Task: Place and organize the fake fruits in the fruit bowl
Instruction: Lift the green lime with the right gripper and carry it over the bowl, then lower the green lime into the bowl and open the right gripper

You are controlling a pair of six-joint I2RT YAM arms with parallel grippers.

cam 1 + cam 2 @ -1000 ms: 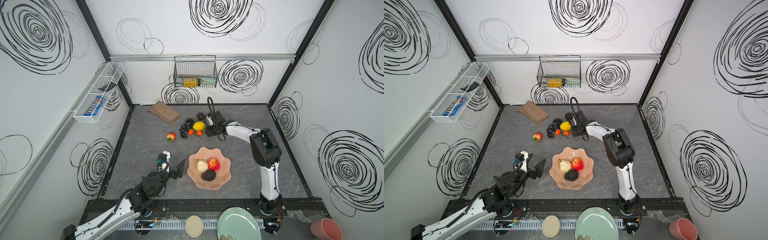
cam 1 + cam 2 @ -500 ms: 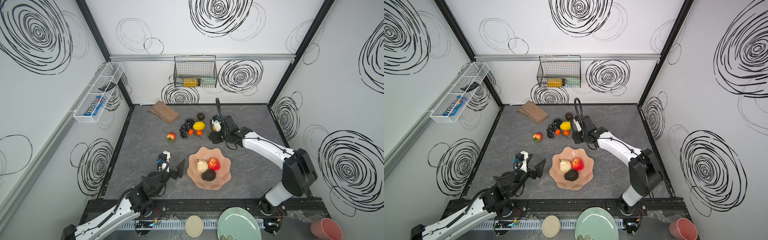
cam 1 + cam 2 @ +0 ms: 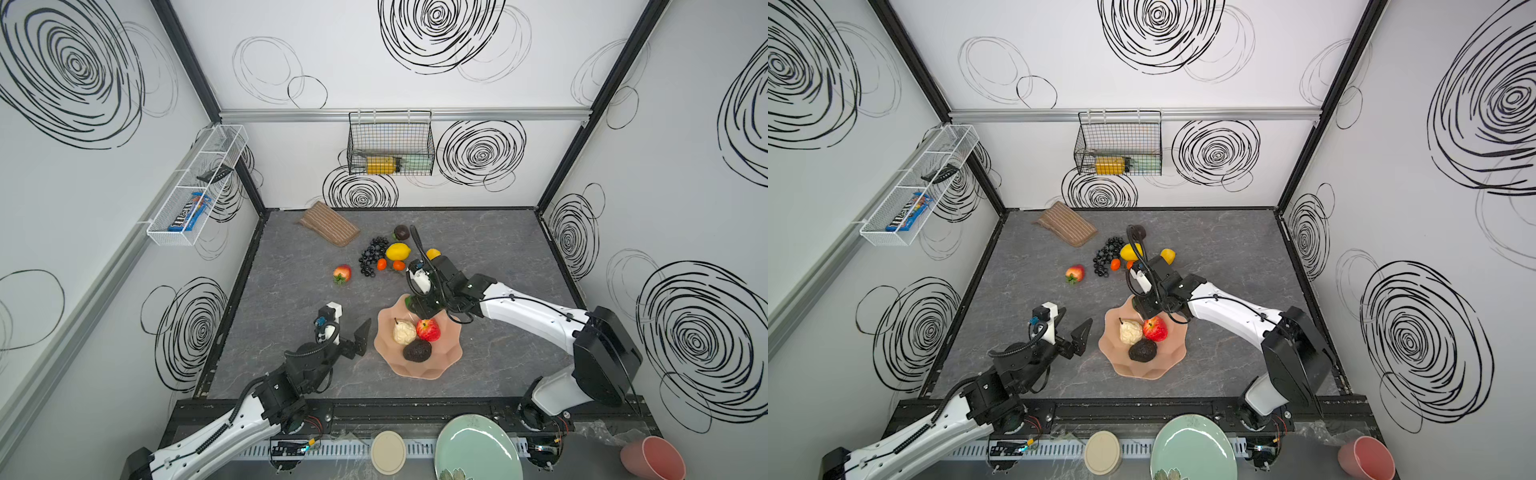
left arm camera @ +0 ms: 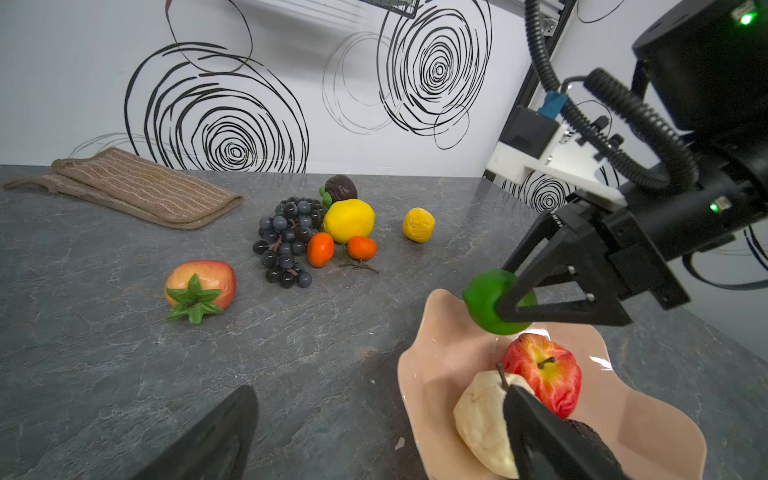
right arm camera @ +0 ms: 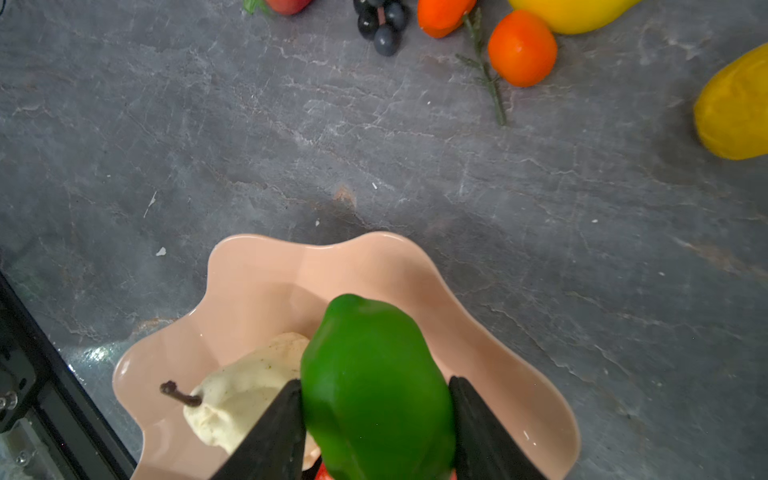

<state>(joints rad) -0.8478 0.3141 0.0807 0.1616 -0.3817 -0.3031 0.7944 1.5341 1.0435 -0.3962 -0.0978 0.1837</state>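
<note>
The peach-pink fruit bowl (image 3: 449,357) (image 3: 1167,361) holds a beige pear (image 3: 404,331), a red apple (image 3: 428,329) and a dark avocado (image 3: 417,350). My right gripper (image 5: 374,384) (image 3: 415,305) is shut on a green lime (image 5: 374,374) (image 4: 484,299), hanging just above the bowl's far rim. My left gripper (image 4: 380,397) (image 3: 1073,322) stands open and empty beside the bowl's left edge. On the table behind lie a grape bunch (image 3: 372,255), a lemon (image 3: 397,251), two tangerines (image 3: 381,263), a strawberry (image 3: 342,273), a yellow fruit (image 3: 433,253) and a dark fruit (image 3: 401,232).
A folded brown cloth (image 3: 330,224) lies at the back left. A mint-green plate (image 3: 478,451), a beige disc (image 3: 388,452) and a coral cup (image 3: 652,459) sit off the front edge. A wire basket (image 3: 390,143) hangs on the back wall.
My right arm has swung from the fruit group at the back toward the bowl, carrying the lime. The left arm has not moved.
</note>
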